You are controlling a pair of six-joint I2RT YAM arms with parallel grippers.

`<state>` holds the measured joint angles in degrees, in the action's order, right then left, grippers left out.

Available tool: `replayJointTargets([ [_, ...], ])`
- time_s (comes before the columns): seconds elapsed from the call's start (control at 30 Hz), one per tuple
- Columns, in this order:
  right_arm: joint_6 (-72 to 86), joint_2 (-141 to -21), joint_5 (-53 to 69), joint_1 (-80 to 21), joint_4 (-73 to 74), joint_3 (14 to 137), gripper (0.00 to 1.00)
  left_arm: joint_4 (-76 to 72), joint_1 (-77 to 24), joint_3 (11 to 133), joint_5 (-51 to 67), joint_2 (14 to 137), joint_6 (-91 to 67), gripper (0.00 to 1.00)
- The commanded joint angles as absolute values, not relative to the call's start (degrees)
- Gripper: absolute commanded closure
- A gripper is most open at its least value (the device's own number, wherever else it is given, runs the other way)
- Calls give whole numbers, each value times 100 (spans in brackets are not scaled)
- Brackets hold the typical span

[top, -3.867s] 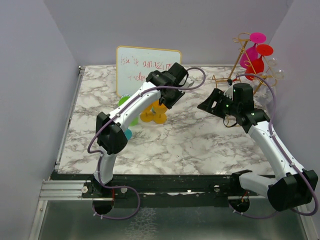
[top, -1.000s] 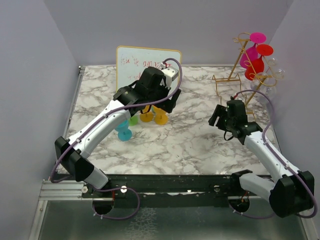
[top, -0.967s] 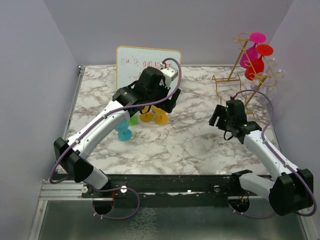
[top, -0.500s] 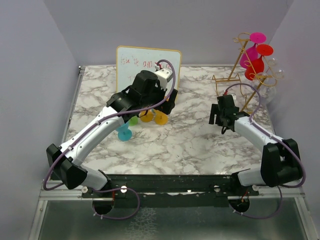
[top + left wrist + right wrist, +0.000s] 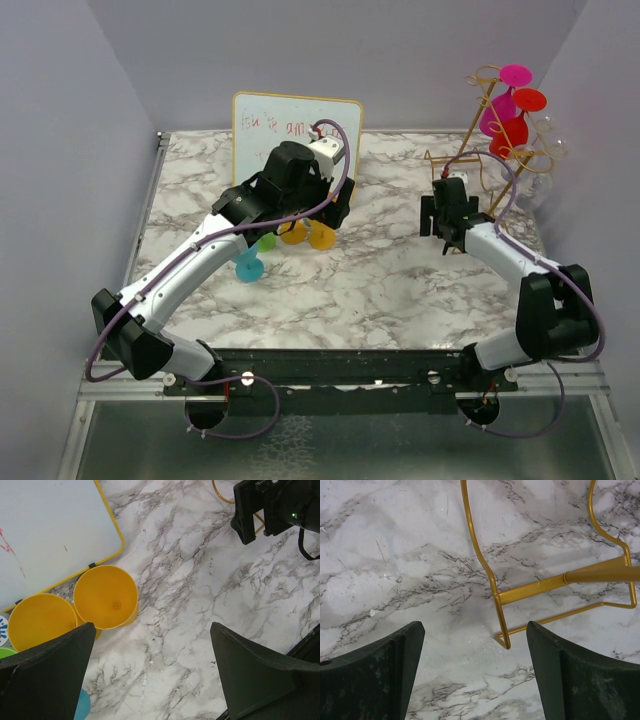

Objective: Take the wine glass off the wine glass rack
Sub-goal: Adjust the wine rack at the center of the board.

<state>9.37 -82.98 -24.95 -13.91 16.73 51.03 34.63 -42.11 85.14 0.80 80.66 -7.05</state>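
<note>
right gripper (image 5: 475,630): we see fingers spread wide, over the wine glass rack (image 5: 492,587) base | left gripper (image 5: 152,635): fingers wide, above a yellow cup (image 5: 105,597) | red wine glass (image 5: 512,132): hangs on the rack, far right corner

Standing well right of the whiteboard (image 5: 285,125), as a tall gold wire wine glass rack (image 5: 472,128) on a rectangular wire base. Carrying a magenta wine glass (image 5: 491,116) and a red wine glass (image 5: 509,134) upside down, feet up, about level with the whiteboard's top edge. Holding clear glasses (image 5: 555,149) lower, farther from the whiteboard.
</note>
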Motion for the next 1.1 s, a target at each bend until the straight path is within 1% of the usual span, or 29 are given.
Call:
replayJointTargets([
  [0.0,853,-8631,-2391,-1380,1539,5344,11,3348,-4209,8467,-114,7898,-697,1],
  [0.47,889,-9133,-1776,-1169,1671,5366,12,3357,-4202,8438,-192,7818,-787,1],
  [0.87,847,-9009,-636,-1178,2169,5849,13,3357,-4201,8525,-256,7970,-898,1],
  [1.07,887,-9330,-185,-1194,2321,6102,15,3355,-4201,8519,-252,7998,-923,1],
])
